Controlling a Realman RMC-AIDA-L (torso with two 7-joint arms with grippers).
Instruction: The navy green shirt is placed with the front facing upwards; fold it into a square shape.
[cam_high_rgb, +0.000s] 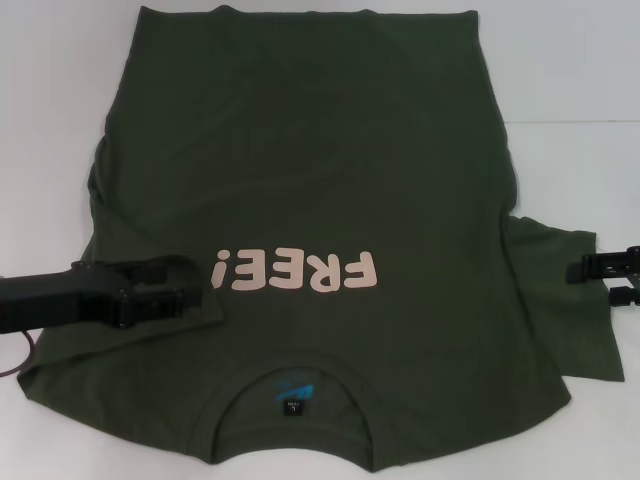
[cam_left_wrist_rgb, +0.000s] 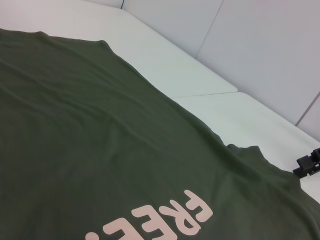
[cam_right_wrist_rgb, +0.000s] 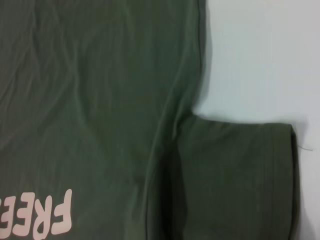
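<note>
Head view: the large dark olive-green short-sleeved cotton shirt (cam_high_rgb: 320, 190) lies flat, front up, on the white tabletop (cam_high_rgb: 50, 100); its collar sits at six o'clock, nearest the robot, and its hem at twelve; the pale pink "FREE!" lettering (cam_high_rgb: 296, 270) reads upside down just below the middle; a small blue neck label (cam_high_rgb: 295, 392) shows inside the collar; the sleeve at three o'clock (cam_high_rgb: 565, 300) is spread out over the tabletop, while the cloth at nine o'clock is folded in over the body under the left arm; the black left end effector (cam_high_rgb: 195, 285) reaches in from nine o'clock and hovers over that folded cloth just beside the exclamation mark; I cannot tell whether its fingers are spread or pinching; the black right end effector (cam_high_rgb: 600, 275) stands at three o'clock, its two fingers held apart one above the other, their tips over the outer edge of the spread sleeve, nothing between them.

Left wrist view: the shirt (cam_left_wrist_rgb: 100, 140) fills most of the picture; part of the pink lettering (cam_left_wrist_rgb: 192, 220) shows; the white tabletop (cam_left_wrist_rgb: 210, 115) lies beyond; the right end effector (cam_left_wrist_rgb: 310, 164) shows far off at the shirt's far side.

Right wrist view: the shirt body (cam_right_wrist_rgb: 90, 100) and the spread sleeve (cam_right_wrist_rgb: 240, 175) lie flat on the tabletop (cam_right_wrist_rgb: 260, 55); the letters "FRE" (cam_right_wrist_rgb: 37, 217) show; the arm's own fingers are out of sight.
</note>
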